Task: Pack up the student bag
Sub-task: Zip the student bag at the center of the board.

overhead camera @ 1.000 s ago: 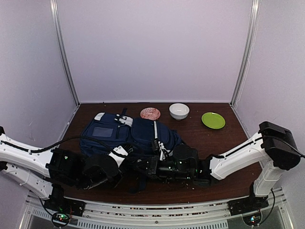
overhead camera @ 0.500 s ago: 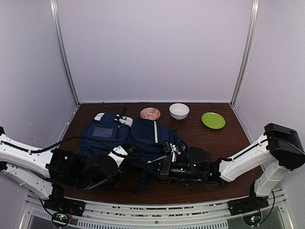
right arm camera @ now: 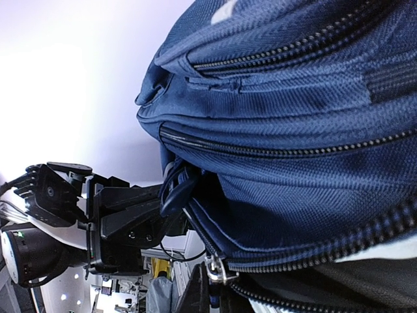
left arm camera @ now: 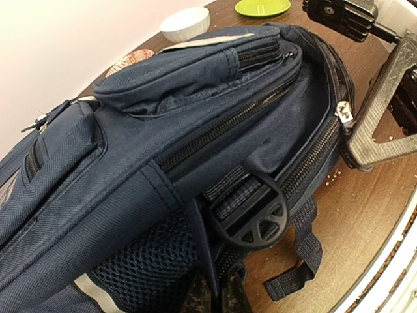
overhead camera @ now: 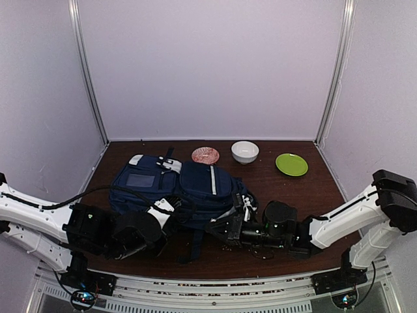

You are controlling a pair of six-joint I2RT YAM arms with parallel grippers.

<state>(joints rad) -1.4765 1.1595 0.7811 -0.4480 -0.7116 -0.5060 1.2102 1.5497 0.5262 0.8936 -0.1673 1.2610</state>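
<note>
While the student bag (overhead camera: 179, 186) is lying flat at the left-centre of the tabletop (overhead camera: 313, 195), its near edge is sitting between the two arms. The right wrist camera is showing what the overhead view is hiding: the right end effector (right arm camera: 210, 295) is pinching shut on one metal zip pull (right arm camera: 217, 270). The left wrist camera is showing one black plastic buckle (left arm camera: 251, 225). Below it the left end effector (left arm camera: 215, 301) is closing together, seemingly on a fold of the bag's fabric. Both arms are reaching low and inward, forearms lying near the tabletop. Behind the bag are sitting three dishes: one pink saucer (overhead camera: 205, 155), one white bowl (overhead camera: 245, 152) and one green plate (overhead camera: 291, 164).
</note>
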